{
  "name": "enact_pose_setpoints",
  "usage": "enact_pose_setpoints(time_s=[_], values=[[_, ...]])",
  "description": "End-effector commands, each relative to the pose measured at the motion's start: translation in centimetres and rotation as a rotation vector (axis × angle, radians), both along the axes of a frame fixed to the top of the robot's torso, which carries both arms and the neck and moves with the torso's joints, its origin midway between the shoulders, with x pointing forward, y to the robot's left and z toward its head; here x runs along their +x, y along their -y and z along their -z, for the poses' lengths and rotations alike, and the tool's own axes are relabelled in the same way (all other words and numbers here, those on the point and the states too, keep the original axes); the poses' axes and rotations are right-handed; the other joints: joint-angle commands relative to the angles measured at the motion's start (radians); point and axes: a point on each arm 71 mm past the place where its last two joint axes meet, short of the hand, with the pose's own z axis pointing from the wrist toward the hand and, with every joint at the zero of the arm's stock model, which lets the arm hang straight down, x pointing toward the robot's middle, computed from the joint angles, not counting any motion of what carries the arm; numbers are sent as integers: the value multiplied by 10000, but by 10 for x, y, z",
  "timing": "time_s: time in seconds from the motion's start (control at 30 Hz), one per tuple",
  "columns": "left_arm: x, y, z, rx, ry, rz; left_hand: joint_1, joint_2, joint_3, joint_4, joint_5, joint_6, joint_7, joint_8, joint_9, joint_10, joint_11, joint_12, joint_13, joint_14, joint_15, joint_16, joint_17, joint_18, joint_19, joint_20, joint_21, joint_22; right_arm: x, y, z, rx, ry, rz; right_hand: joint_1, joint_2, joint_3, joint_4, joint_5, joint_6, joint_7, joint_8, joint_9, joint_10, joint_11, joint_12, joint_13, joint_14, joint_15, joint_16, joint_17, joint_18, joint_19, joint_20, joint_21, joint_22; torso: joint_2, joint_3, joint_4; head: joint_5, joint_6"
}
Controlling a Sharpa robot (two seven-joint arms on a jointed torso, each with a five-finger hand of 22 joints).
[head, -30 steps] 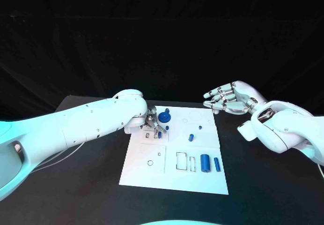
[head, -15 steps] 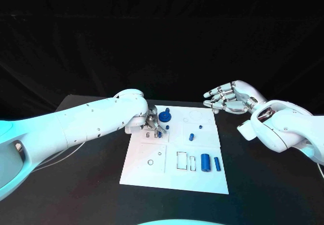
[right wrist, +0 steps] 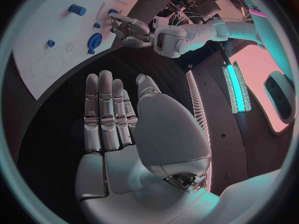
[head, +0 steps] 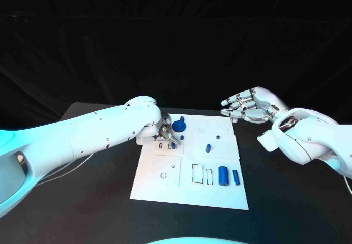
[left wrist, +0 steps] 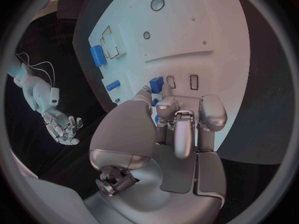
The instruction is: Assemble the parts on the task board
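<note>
The left hand was found lowered over the far-left portion of the task board, fingers bunched around a small blue part at the rectangular slots; whether the part was actually pinched could not be determined. The parts were judged light, rigid and smooth, likely to slip or tip if squeezed off-centre; a hold across the short sides, near mid-length, was considered soundest. The board was noted as a flat white plate on the black table, carrying outlined recesses, a round blue knob, small pegs, and two blue cylinders lying side by side towards its right. The right hand was held clear above the table, past the board's far right corner, fingers spread, nothing held
</note>
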Motion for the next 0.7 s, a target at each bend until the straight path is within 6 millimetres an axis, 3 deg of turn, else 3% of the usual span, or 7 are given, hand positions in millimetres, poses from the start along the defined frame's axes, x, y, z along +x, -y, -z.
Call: enact_pose_setpoints(time_s=[0.03,0.23,0.4,0.53,0.63,0.7], values=[[-2,3,1,-113,-320,128,188,-13,219,3,50,-18,-63,-39,35,-10,-60,24,3,895,37,67,2152,-120,25,-11,50,24,0,-1,1,-108,-16,-131,28,-28,34,18,67,-2,73,62,-13,-49,49,-36,-8,-45,39,-68,-13,42,9,80,-50,-8,-1,3,-1,15,-19],[-2,2,2,-38,-415,132,378,-121,766,15,51,54,-105,-42,149,69,-98,98,101,927,9,122,2248,-125,32,-23,80,72,0,-2,1,-112,-22,-132,28,-28,34,18,67,-2,73,62,-13,-49,49,-36,-8,-45,39,-68,-13,42,9,80,-50,-8,2,2,-2,16,-27],[-2,1,2,-17,-430,129,870,-257,1752,-83,84,71,-183,-51,302,99,-173,87,132,955,-67,171,2332,-128,36,-54,102,106,0,-2,1,-113,-28,-138,29,-24,38,21,80,3,73,68,-12,-48,49,-36,-19,-47,40,-74,-13,42,9,81,-56,-13,1,-1,-14,-6,-24],[-2,1,2,-120,-430,86,1732,-336,2877,-522,128,12,-216,-33,428,69,-224,-12,90,963,-136,184,2356,-126,27,-97,104,106,0,-1,1,-114,-28,-135,29,-24,38,21,80,3,73,68,-12,-48,49,-36,-19,-47,40,-74,-13,42,9,81,-56,-13,-4,3,-5,-19,-12],[-2,1,2,-303,-494,11,2093,-563,3777,-852,125,-32,-151,39,590,90,-181,-85,53,964,-104,186,2359,-132,32,-120,118,132,0,-1,1,-113,-25,-131,26,-20,40,26,90,7,73,73,-11,-47,49,-36,-28,-50,41,-79,-14,41,8,82,-62,-18,-12,6,2,-21,-23],[-3,1,2,-494,-546,-69,2069,-877,4789,-1068,103,-58,-79,142,801,136,-64,-145,14,964,-52,186,2360,-137,29,-104,141,162,0,-1,1,-113,-23,-128,26,-20,40,26,90,7,73,73,-11,-47,49,-36,-28,-50,41,-79,-14,41,8,82,-62,-18,-7,4,14,-34,-16]])
